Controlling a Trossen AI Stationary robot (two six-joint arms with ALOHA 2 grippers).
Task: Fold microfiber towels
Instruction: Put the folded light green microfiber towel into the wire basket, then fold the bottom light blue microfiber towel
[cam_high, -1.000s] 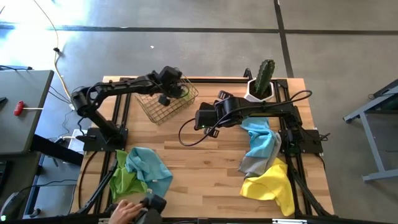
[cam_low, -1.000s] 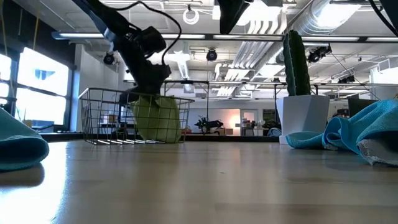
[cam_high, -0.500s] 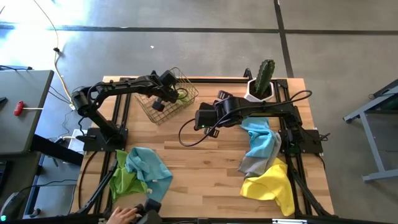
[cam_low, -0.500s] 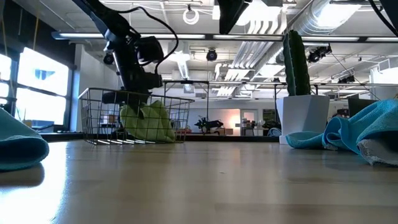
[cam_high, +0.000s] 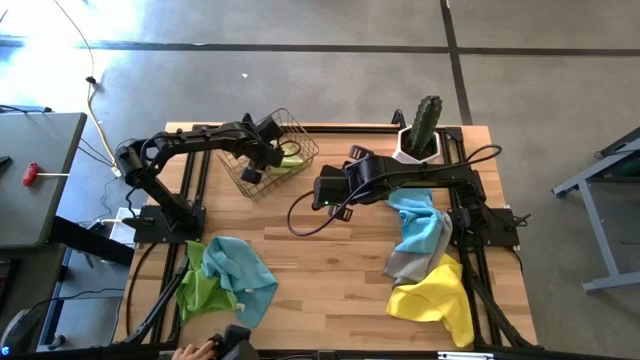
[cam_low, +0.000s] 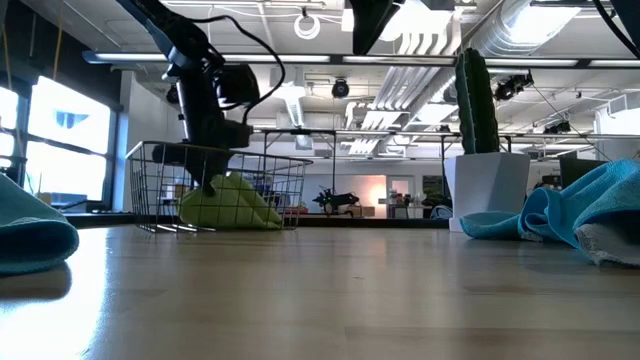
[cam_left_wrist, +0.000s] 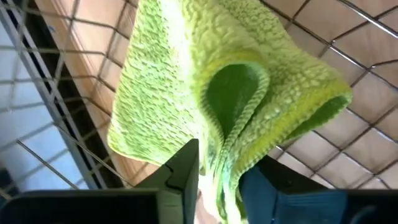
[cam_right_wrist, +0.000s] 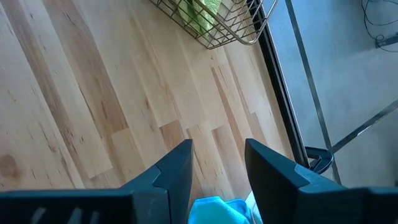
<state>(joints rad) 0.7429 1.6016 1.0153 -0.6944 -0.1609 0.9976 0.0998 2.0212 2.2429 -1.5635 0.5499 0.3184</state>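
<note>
The lime green microfiber towel (cam_left_wrist: 230, 99) is a nubbly, looped-pile cloth, folded over itself into a soft bundle with a rounded fold showing a smoother, darker green inner face. It lies in the wire basket (cam_high: 268, 160), a thin metal grid whose bars cross beneath and beside the cloth, with pale wood planks showing through.

The left gripper (cam_left_wrist: 221, 177) reaches into the basket from above. Its two dark fingers (cam_left_wrist: 183, 171) stand slightly apart, and the towel's lower folded edge hangs down into the gap between them, touching the inner faces; whether they press on it cannot be told. Most of the cloth spreads out beyond the fingertips, resting on the basket floor. In the low view the towel (cam_low: 228, 206) sits slumped as a low mound just below the gripper (cam_low: 208, 185).

The right gripper (cam_right_wrist: 217, 165) hovers over the bare butcher-block table (cam_high: 330, 260), its fingers clearly apart with nothing between them; a corner of light blue towel (cam_right_wrist: 217, 211) lies beneath them.

A heap of light blue, grey and yellow towels (cam_high: 425, 260) lies near the right arm, and a blue and green pair (cam_high: 225, 280) near the table's front left. A tall ribbed cactus (cam_high: 427, 120) stands in a white pot.
</note>
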